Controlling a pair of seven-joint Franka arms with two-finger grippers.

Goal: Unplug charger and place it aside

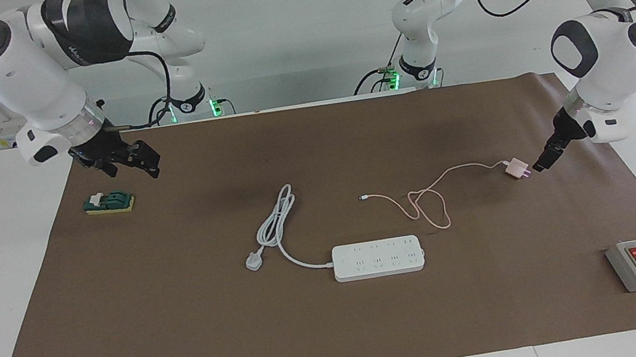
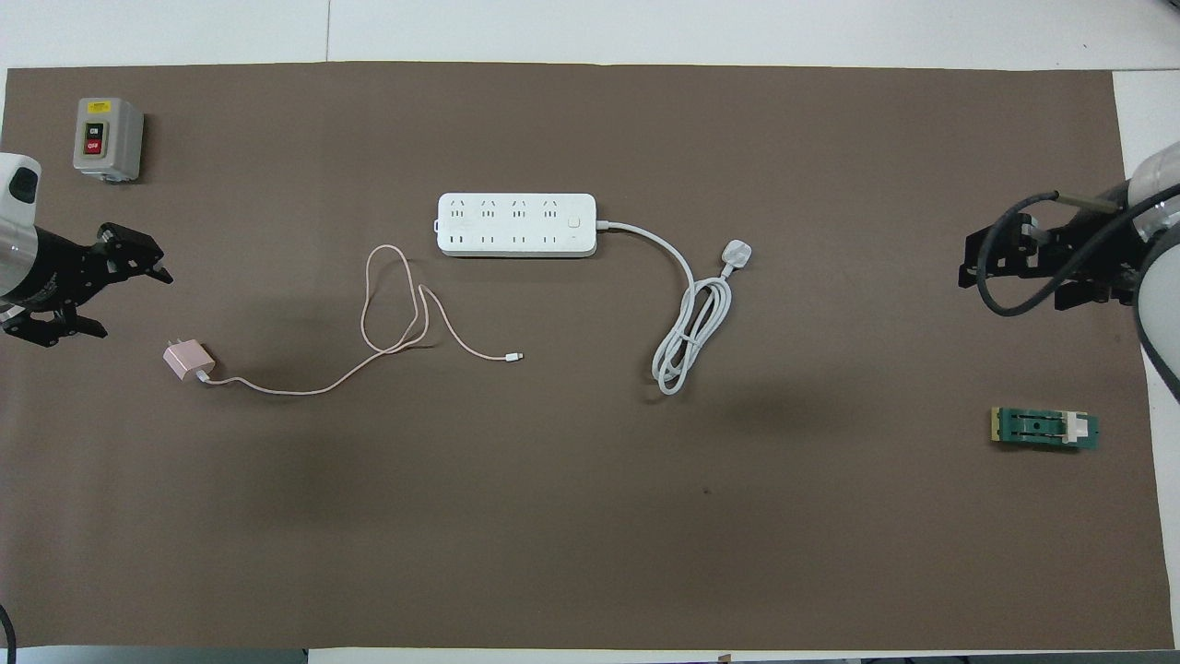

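The charger (image 1: 517, 168) (image 2: 187, 360), a small pale pink cube, lies on the brown mat toward the left arm's end of the table, prongs pointing at my left gripper. Its thin pink cable (image 1: 428, 203) (image 2: 392, 318) loops loosely across the mat toward the white power strip (image 1: 377, 257) (image 2: 516, 224). The charger is not in any socket. My left gripper (image 1: 543, 163) (image 2: 135, 304) is open and empty, raised, near the charger. My right gripper (image 1: 129, 163) (image 2: 1005, 281) is open and empty, raised over the right arm's end of the mat.
The strip's thick white cord ends in a white three-pin plug (image 1: 254, 262) (image 2: 736, 252) lying on the mat. A grey switch box (image 1: 635, 264) (image 2: 108, 138) stands farther from the robots than the charger. A green block (image 1: 109, 203) (image 2: 1044, 429) lies below my right gripper.
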